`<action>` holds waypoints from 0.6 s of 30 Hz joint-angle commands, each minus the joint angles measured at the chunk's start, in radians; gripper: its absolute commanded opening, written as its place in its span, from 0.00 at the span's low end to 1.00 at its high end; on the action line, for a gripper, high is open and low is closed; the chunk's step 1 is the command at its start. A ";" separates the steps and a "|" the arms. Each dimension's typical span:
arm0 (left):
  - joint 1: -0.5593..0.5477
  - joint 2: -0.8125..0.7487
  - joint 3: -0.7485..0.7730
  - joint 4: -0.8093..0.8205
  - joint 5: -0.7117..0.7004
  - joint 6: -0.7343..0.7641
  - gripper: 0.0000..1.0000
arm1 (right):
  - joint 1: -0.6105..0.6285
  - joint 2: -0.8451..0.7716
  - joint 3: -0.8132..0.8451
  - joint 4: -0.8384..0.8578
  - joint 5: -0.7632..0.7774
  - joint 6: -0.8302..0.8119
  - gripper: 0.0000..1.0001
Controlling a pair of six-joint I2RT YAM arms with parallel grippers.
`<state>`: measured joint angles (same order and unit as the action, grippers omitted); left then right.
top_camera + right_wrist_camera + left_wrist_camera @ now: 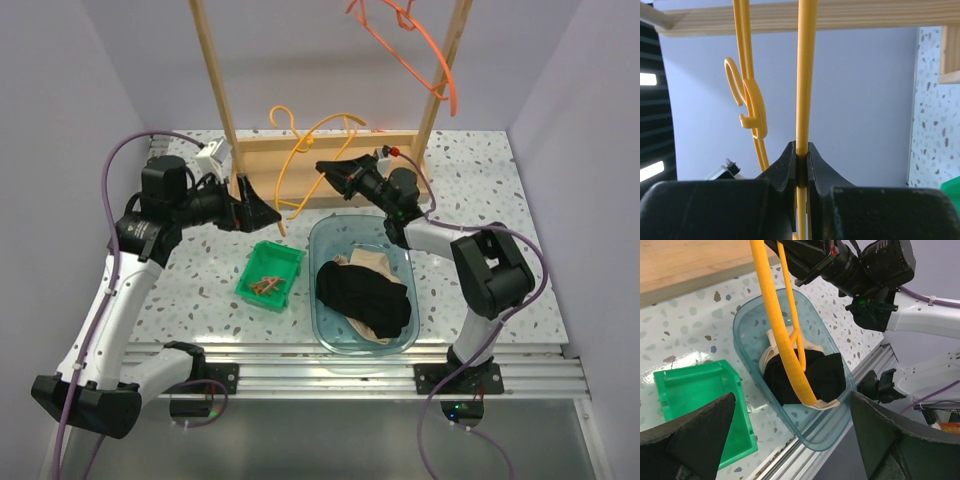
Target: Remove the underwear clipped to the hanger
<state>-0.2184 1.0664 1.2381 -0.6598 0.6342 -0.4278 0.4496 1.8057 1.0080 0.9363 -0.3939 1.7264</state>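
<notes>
The black underwear [365, 295] and the pale beige underwear [372, 260] lie heaped in a clear blue tub [330, 335]; both also show in the left wrist view, black [820, 377] on top of beige [771, 352]. A yellow hanger [312, 135] stands bare in front of the wooden rack. My right gripper [335, 172] is shut on the hanger's thin bar [805, 75]. My left gripper [258, 212] is wide open and empty beside the hanger's lower end, and the hanger's yellow bar [782, 340] hangs between its jaws.
A green bin [270, 275] with small brown clips sits left of the tub. A wooden rack [330, 165] stands at the back, and an orange hanger [415, 45] hangs from its top. A metal rail [350, 365] runs along the near edge.
</notes>
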 commanded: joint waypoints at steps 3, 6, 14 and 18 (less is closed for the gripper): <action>-0.024 0.017 -0.002 0.028 0.071 0.003 1.00 | 0.040 -0.080 0.001 0.156 -0.033 0.039 0.00; -0.027 0.010 0.001 0.052 0.065 -0.021 1.00 | 0.070 -0.108 0.001 0.110 -0.025 0.009 0.00; -0.073 0.047 0.026 0.089 0.041 -0.049 0.67 | 0.123 -0.138 -0.016 0.091 0.012 -0.014 0.00; -0.160 0.061 0.040 0.089 0.029 -0.040 0.13 | 0.126 -0.140 -0.013 0.091 0.021 -0.021 0.00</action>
<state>-0.3305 1.1187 1.2396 -0.6140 0.6601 -0.4820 0.5732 1.7119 0.9901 0.9806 -0.3992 1.7054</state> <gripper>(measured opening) 0.229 0.069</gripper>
